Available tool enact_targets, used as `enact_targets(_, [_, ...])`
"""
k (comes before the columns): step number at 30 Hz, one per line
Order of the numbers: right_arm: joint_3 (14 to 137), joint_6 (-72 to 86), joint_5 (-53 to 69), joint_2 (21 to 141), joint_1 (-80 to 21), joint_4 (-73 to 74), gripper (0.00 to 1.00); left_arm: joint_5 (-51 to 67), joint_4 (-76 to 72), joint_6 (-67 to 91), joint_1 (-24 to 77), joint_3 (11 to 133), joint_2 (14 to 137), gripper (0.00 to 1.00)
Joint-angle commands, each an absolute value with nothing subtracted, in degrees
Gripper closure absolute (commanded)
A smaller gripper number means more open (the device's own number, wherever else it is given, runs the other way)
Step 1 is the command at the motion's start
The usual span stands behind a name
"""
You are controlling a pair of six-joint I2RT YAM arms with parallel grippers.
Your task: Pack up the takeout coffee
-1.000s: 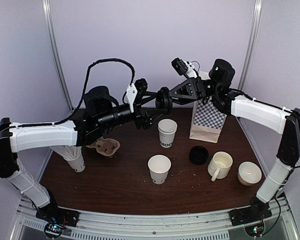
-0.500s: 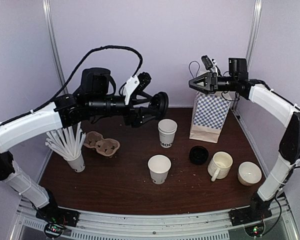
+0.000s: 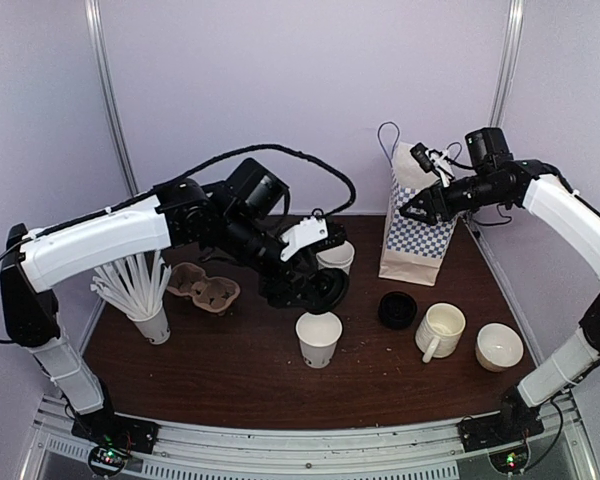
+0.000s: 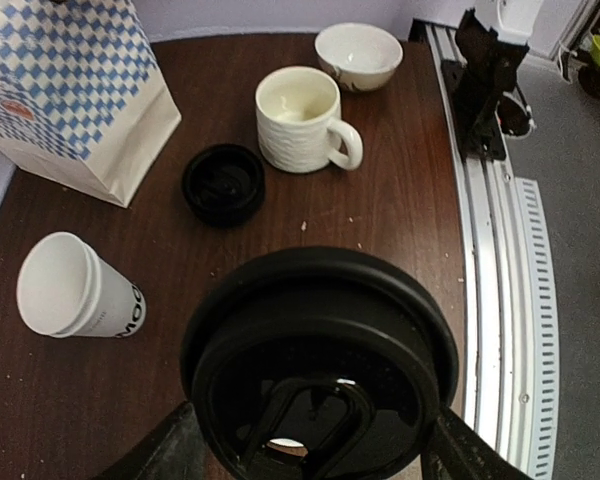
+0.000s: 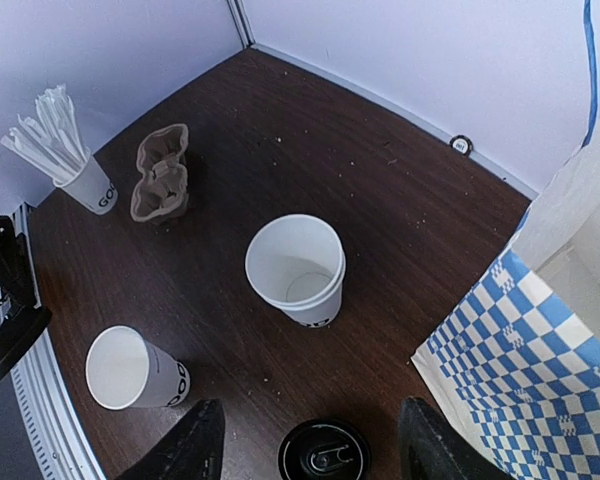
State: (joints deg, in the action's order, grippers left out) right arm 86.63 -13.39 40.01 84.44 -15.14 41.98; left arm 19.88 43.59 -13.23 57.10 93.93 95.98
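My left gripper is shut on a round black lid, which fills the space between its fingers. It hangs well above the near white MOO cup, and that cup is hidden under the lid in the left wrist view. A second MOO cup stands behind, partly covered by the gripper. Another black lid lies on the table. My right gripper is open and empty, high up beside the top of the checked paper bag.
A cream mug and a bowl stand at the right front. A brown pulp cup carrier and a white cup of straws are at the left. The metal rail runs along the table's near edge.
The right gripper has let go of the lid, opened and drawn back to the bag. The left arm has swung down with the lid toward the near cup.
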Motion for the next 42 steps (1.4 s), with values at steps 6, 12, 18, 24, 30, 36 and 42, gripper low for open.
enact_targets(6, [84.8,-17.6,37.6,81.7,-15.3,44.8,0.37,14.6,53.0,-16.6,59.8,99.5,103.0,0.3])
enact_targets(12, [83.8,-17.5,38.7,81.2,-15.3,44.4,0.37,9.7,57.7,-17.0,60.4,103.2,107.4,0.3])
enact_targets(18, [83.5,-17.4,38.9,81.1,-15.3,44.4,0.37,7.1,58.3,-17.5,61.4,104.1,109.3,0.3])
enact_targets(24, [83.3,-17.2,39.6,81.3,-15.4,44.3,0.37,4.1,59.9,-17.5,61.7,106.1,111.3,0.3])
enact_targets(30, [83.1,-17.2,40.2,81.6,-15.4,44.1,0.36,4.0,59.9,-17.8,61.9,106.7,112.4,0.29])
enact_targets(36, [83.2,-17.2,40.5,81.7,-15.5,44.4,0.36,3.0,60.8,-18.1,62.3,107.2,113.6,0.29])
enact_targets(42, [83.1,-17.4,40.9,82.0,-15.6,44.4,0.36,3.3,60.9,-18.1,62.5,107.6,114.4,0.29])
